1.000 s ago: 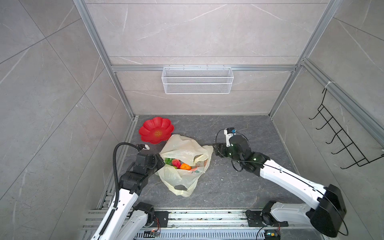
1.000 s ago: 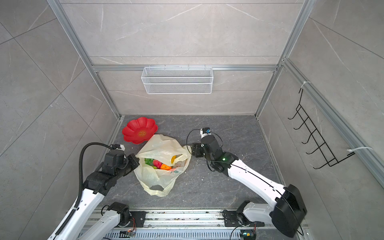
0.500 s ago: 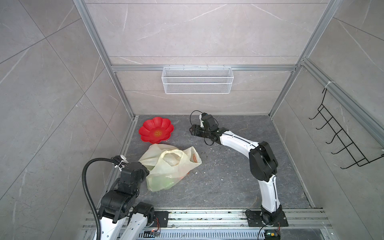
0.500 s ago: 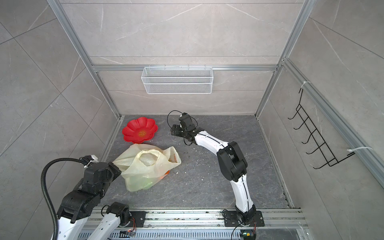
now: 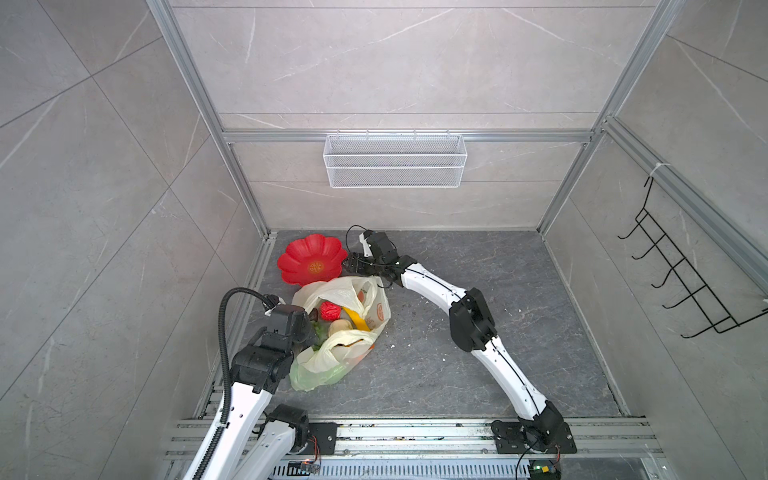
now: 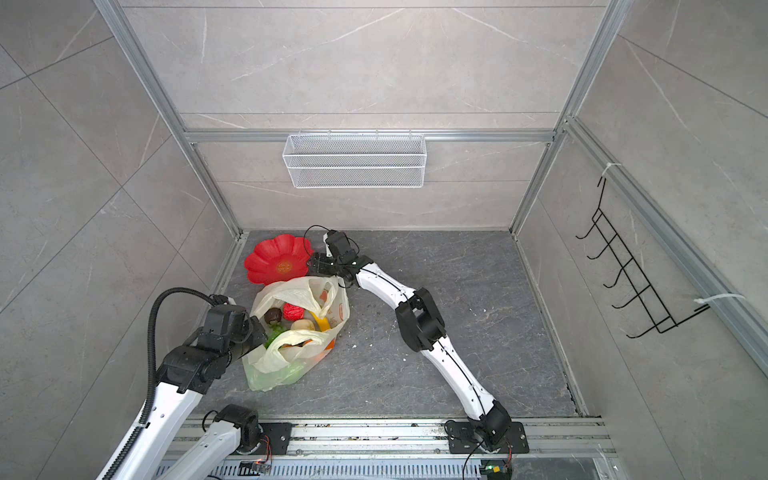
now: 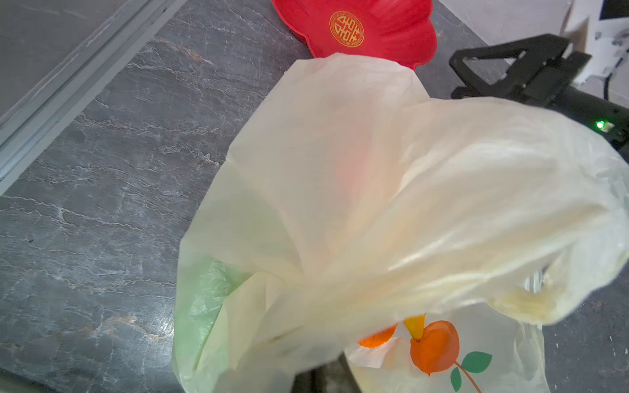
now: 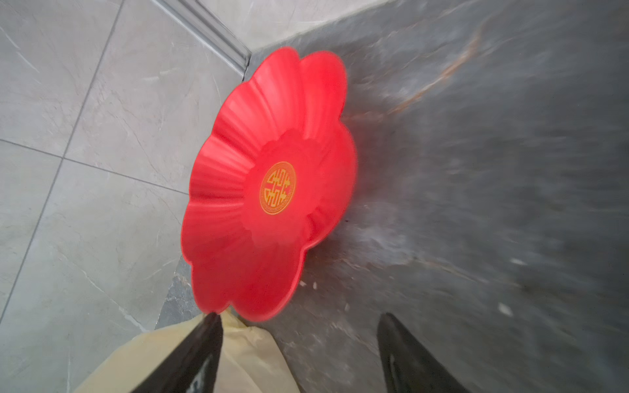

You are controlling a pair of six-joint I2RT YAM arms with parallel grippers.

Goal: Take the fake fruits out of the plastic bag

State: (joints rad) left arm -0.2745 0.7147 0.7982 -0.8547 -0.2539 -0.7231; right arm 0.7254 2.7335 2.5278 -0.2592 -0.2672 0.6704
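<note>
The fake fruits (image 5: 330,311) sit in the plastic bag (image 5: 320,365).
My left end effector (image 5: 309,328) pinches the bag's edge, fruits just beyond it; my right end effector (image 8: 297,314) stands spread, red plate (image 8: 306,102) just ahead.

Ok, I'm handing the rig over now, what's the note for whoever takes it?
Left gripper: shut on the rim of the thin, translucent pale-yellow plastic bag, holding its mouth open.
Right gripper: open, empty, beside the red flower-shaped plate.
Done: no fruit out yet.
To do: all the small glossy plastic fake fruits lie in the bag; lift each out.
</note>
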